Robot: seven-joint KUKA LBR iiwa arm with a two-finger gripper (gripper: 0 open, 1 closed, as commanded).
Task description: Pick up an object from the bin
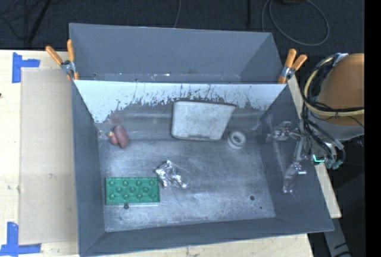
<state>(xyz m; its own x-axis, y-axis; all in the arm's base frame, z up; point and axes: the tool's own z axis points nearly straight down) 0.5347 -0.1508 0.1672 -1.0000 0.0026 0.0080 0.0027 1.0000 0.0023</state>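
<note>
Surroundings: dark floor with loose cables behind a grey metal bin [172,50], its floor scuffed pale.
Gripper: the gripper [290,157] hangs low by the bin's right wall, over bare floor; how far it is open cannot be told, and nothing is seen in its hold.
Nearest thing: a small white ring [236,140], like a roll of tape, lies flat to the gripper's left, near it but apart.
Handling, as a guess: light and stiff, somewhat slippery; best taken across its outer rim, or with one side inside the hole.
Beside the ring: a pale grey rectangular pad [199,120] leans at the foot of the back wall.
Middle of the floor: a crumpled silver foil scrap [171,174], probably feather-light and easily crushed.
Front left: a flat green studded plate [133,190], hard to grip except by an edge.
Left wall: a small pinkish-brown lump [119,137], well apart from the gripper.
</note>
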